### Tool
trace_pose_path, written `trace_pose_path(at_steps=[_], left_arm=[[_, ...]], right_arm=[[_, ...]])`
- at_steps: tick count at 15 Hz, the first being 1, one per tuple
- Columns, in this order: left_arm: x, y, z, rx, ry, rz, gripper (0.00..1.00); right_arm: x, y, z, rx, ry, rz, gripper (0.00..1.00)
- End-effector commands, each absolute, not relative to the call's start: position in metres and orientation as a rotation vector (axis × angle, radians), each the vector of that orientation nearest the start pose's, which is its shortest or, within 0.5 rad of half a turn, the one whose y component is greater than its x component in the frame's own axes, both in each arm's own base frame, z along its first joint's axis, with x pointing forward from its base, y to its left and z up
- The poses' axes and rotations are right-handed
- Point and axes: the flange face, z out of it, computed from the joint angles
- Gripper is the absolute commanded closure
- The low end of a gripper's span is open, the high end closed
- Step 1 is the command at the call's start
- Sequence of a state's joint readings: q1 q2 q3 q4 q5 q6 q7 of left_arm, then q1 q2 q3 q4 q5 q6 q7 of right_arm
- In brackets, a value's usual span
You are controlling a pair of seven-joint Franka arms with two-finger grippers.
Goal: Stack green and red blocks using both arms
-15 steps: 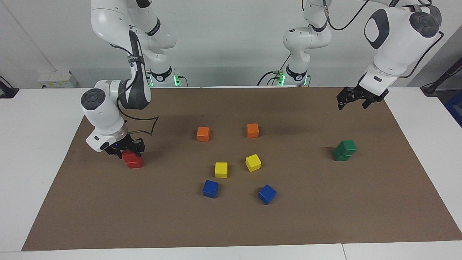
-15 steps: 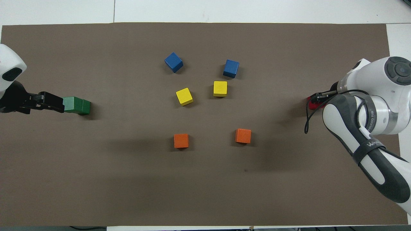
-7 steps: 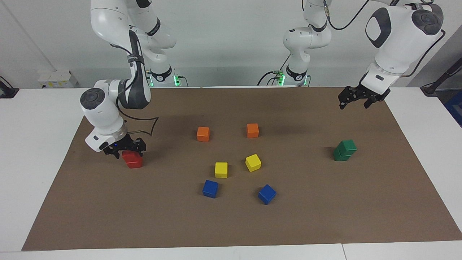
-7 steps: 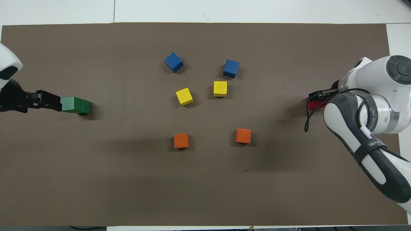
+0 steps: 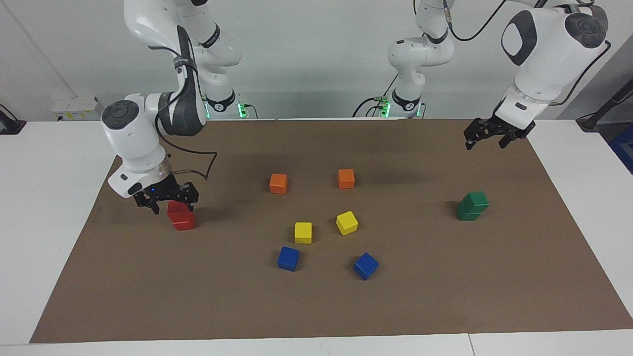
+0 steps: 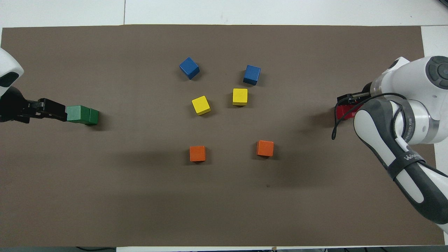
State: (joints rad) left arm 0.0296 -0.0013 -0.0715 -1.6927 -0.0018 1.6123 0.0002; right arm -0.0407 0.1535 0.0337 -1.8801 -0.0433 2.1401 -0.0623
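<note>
Two red blocks (image 5: 182, 217) stand stacked on the brown mat toward the right arm's end; in the overhead view the red stack (image 6: 344, 112) is partly hidden by the arm. My right gripper (image 5: 170, 200) hangs open just over the top red block, holding nothing, also seen as the right gripper (image 6: 347, 100). Two green blocks (image 5: 472, 205) stand stacked toward the left arm's end, with the upper one slightly offset, and appear as the green stack (image 6: 82, 115). My left gripper (image 5: 485, 140) is raised and open over the mat beside the green stack, shown as the left gripper (image 6: 57, 111).
Two orange cubes (image 5: 278, 183) (image 5: 346, 178), two yellow cubes (image 5: 303, 232) (image 5: 347, 222) and two blue cubes (image 5: 288, 258) (image 5: 365, 266) lie singly around the middle of the brown mat (image 5: 316, 306). White table surrounds the mat.
My right gripper has opened off the top red block and lifted a little above it; the red stack stays put. My left gripper has barely moved.
</note>
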Motion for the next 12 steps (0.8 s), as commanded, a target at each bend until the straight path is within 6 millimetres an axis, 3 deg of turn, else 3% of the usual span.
trace_pose_path(at_steps=[1, 6, 12], left_arm=[[0.548, -0.026, 0.578, -3.150, 0.056, 0.109, 0.00], [0.548, -0.023, 0.578, -3.150, 0.049, 0.112, 0.00], [0.547, -0.018, 0.579, -3.151, 0.037, 0.107, 0.00]], right_arm=[[0.587, 0.003, 0.498, -3.168, -0.082, -0.211, 0.00], [0.562, -0.007, 0.584, -3.181, -0.062, -0.060, 0.00], [0.551, -0.021, 0.598, -3.171, -0.013, 0.114, 0.00]])
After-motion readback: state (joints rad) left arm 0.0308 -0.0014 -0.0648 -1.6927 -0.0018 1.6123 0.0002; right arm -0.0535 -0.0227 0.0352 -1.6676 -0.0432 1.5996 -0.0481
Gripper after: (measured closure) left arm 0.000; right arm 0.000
